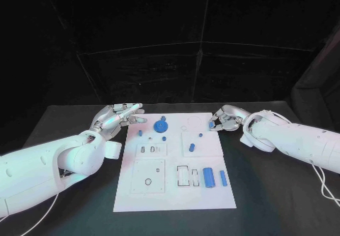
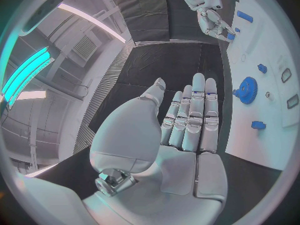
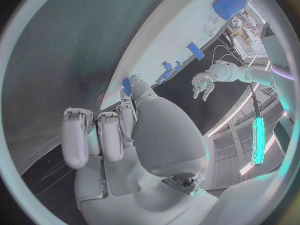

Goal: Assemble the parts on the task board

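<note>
Task board (image 1: pixel 173 196) mid-table (image 1: pixel 64 118); gear (image 1: pixel 160 126) at far end, cylinder (image 1: pixel 209 177) near right.

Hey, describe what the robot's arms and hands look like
Both arms are smooth, glossy white shells with rounded segments. Each ends in a silver, many-fingered robot hand: the left robot hand and the right robot hand, with jointed metallic fingers. Thin white cables run along the arms.

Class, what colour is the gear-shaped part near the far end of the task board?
Blue. The gear shows best in the left wrist view.
</note>
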